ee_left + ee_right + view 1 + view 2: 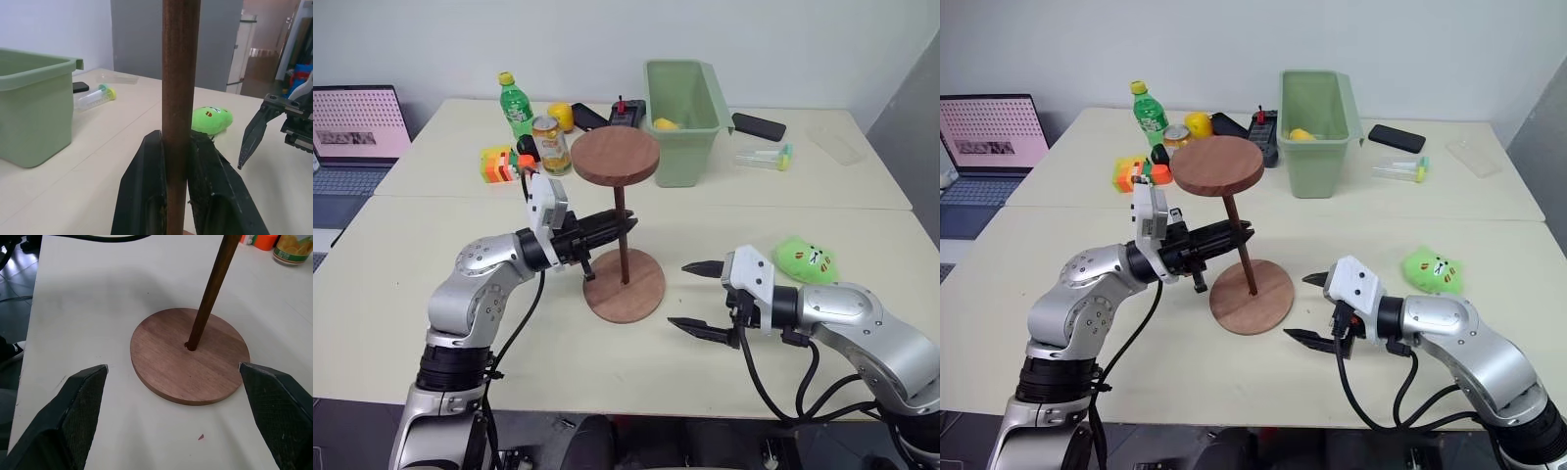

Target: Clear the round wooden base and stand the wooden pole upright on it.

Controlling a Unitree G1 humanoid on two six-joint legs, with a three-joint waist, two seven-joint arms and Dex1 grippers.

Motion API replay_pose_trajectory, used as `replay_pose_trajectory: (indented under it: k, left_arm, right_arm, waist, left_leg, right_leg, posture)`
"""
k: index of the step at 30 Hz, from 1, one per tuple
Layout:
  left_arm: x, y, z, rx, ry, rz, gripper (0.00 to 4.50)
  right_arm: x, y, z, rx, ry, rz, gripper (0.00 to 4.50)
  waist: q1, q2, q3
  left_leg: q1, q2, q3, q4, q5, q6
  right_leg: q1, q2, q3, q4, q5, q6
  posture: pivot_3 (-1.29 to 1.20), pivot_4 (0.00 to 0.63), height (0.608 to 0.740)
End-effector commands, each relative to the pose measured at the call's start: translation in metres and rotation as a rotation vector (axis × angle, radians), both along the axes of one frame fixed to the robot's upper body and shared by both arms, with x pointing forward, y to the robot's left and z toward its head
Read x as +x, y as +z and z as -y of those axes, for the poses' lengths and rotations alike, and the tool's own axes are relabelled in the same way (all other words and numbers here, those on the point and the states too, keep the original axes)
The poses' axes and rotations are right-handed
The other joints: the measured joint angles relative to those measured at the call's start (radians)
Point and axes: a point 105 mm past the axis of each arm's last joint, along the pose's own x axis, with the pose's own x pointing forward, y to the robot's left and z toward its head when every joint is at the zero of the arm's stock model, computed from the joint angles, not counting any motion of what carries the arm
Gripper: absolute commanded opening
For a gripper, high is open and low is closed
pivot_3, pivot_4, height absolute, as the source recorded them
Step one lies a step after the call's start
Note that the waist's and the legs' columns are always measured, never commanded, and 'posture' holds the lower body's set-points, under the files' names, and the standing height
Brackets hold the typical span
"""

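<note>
Nearest to me, the right gripper (701, 297) hangs just right of the round wooden base (640, 297), its jaws spread wide apart and empty, pointing left toward the disc's edge. The base lies flat near the front of the cream table (440, 338), between the two arms and bare of clutter.

The thing everything turns on is the wooden pole (622, 240): it stands on the base with its lower tip in the centre hole, its long axis close to vertical but leaning a little, its own disc at the top. The left gripper (625, 223) reaches in from the left and is clamped on the rod about halfway up, so that arm has the pole, while the right one is nearer the base. I'd say the next move depends on whether the rod is seated straight enough to stand alone once the grip is loosened.

Nothing crowds the base. A green toy (807, 259) sits to the right, well apart. Farther back stand a green bin (681, 137), a can (550, 145), a green bottle (517, 106) and a phone (759, 126).
</note>
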Motion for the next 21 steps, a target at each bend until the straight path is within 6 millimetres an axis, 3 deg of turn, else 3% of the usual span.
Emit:
replay_pose_trajectory:
  k: [1,12,21]
  left_arm:
    - [0.0,-0.003,-0.007,0.025,0.029,-0.014,0.26]
    - [-0.001,-0.007,-0.008,0.023,0.045,-0.02,0.26]
    - [-0.008,-0.024,-0.014,0.062,0.093,-0.045,0.26]
  right_arm:
    - [-0.004,0.008,-0.003,0.012,0.018,0.039,4.5]
    - [-0.002,0.008,-0.004,0.012,0.02,0.045,4.5]
    - [-0.002,0.007,-0.003,0.02,0.003,0.045,4.5]
  waist:
    - [0.0,0.0,0.0]
    - [0.0,0.0,0.0]
    - [0.0,0.0,-0.001]
  left_leg:
    - [0.0,0.0,0.0,0.0,0.0,0.0]
    - [0.0,0.0,0.0,0.0,0.0,0.0]
    - [0.001,0.001,0.0,-0.001,0.0,0.0]
  right_leg:
    - [0.0,0.0,0.0,0.0,0.0,0.0]
    - [0.0,0.0,0.0,0.0,0.0,0.0]
    - [0.0,0.0,0.001,0.0,0.0,0.0]
  posture:
    - [0.0,0.15,0.74]
    - [0.0,0.15,0.74]
    - [0.0,0.15,0.74]
